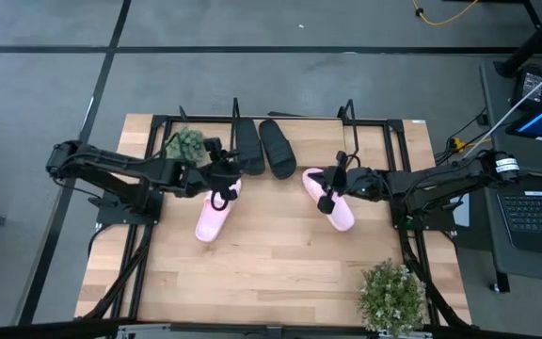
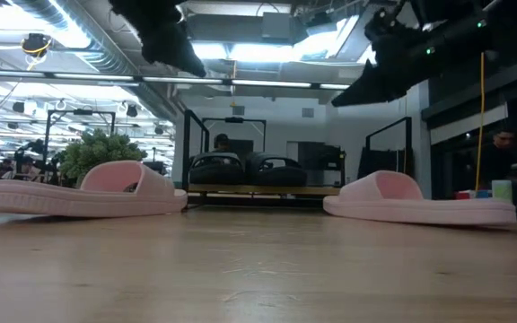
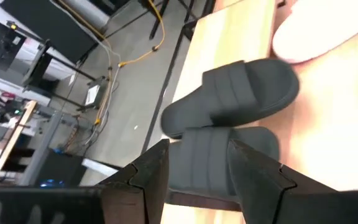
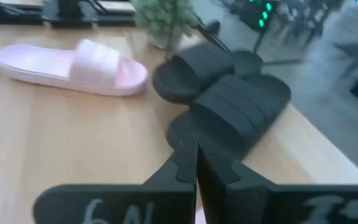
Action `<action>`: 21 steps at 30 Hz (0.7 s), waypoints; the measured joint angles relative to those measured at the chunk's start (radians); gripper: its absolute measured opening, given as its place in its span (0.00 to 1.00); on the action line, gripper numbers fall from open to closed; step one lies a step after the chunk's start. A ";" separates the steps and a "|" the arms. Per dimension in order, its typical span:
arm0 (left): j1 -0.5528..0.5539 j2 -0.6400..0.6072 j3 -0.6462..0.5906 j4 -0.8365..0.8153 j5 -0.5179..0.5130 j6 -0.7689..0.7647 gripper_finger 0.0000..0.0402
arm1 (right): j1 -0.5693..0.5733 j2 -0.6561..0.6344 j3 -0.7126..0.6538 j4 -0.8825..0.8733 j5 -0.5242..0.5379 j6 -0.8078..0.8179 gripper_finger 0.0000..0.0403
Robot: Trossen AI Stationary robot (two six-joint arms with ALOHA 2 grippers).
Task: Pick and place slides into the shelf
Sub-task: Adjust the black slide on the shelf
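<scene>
High view shows a wooden table (image 1: 271,273) and four slides. Two black slides (image 1: 263,146) lie side by side at the far edge, between the two arms, touching or nearly touching each other. A pink slide (image 1: 216,212) lies nearer the left arm, and the other pink slide (image 1: 329,198) lies nearer the right arm, well apart from the first.

The left gripper (image 1: 222,172) hangs above the table, between the near end of the black pair and the left pink slide. Its fingers (image 3: 148,177) stand apart with nothing between them (the left wrist view looks down past them onto the two black slides).

The right gripper (image 1: 332,179) hangs over the right pink slide. Its fingers (image 4: 182,165) are pressed together and hold nothing; the right wrist view looks across the black pair to the left pink slide beyond.

Low view shows both pink slides flat on the wood, straps up, one at each side, with the black pair farther back between them. Both grippers hang clear of the table there, touching no slide.

A small plant (image 1: 186,144) stands just beside the black pair on the left arm's side, and a larger plant (image 1: 393,297) stands at the near right corner.

I cannot make out a wire shelf with dividers in any view; only the two pink slides rest on the tabletop, and the black pair rests on a raised wooden shelf.
</scene>
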 joint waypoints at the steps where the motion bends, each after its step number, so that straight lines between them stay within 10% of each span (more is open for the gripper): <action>1: -0.006 -0.006 -0.024 0.032 0.001 -0.002 0.39 | -0.010 0.000 0.000 -0.013 0.000 0.015 0.01; 11: -0.048 -0.098 -0.207 0.252 0.002 0.003 0.39 | -0.064 0.143 0.022 -0.053 0.002 0.066 0.01; 21: -0.048 -0.128 -0.223 0.248 0.001 -0.005 0.39 | -0.129 0.352 0.327 -0.425 0.002 0.042 0.00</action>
